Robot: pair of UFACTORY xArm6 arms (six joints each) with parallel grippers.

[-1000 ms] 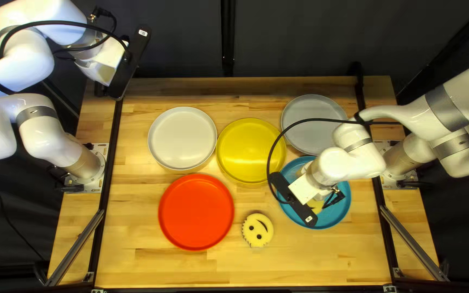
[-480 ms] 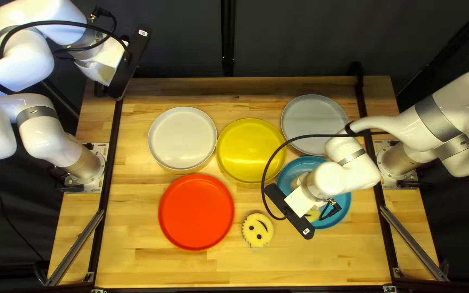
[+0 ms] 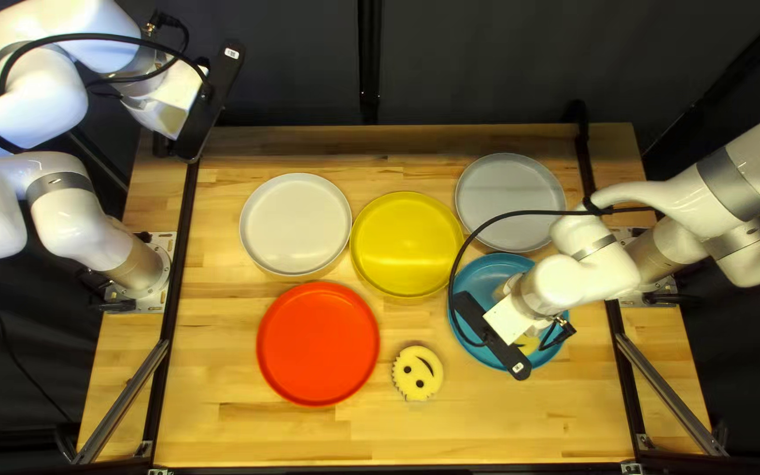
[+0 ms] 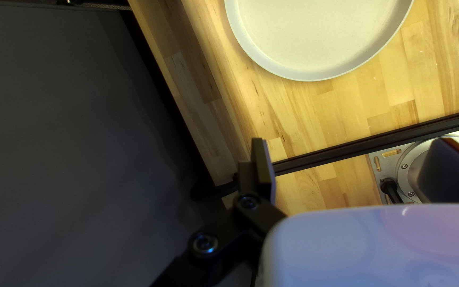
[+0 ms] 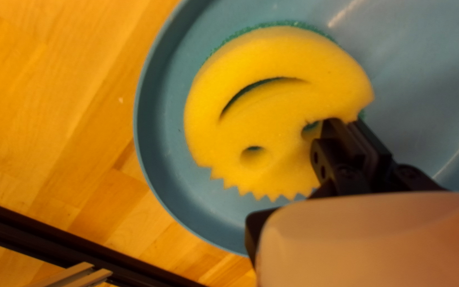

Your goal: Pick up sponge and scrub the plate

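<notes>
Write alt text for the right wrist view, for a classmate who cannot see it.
The right gripper grips the side of a yellow smiley-face sponge with a green backing, seen inside the rim of a blue plate. The sponge has one zigzag edge, and the plate is on a wooden table.

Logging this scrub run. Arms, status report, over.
Left gripper open, empty. Right gripper shut on sponge, over blue plate. Second sponge outside plate; nothing seen in the way.
</notes>
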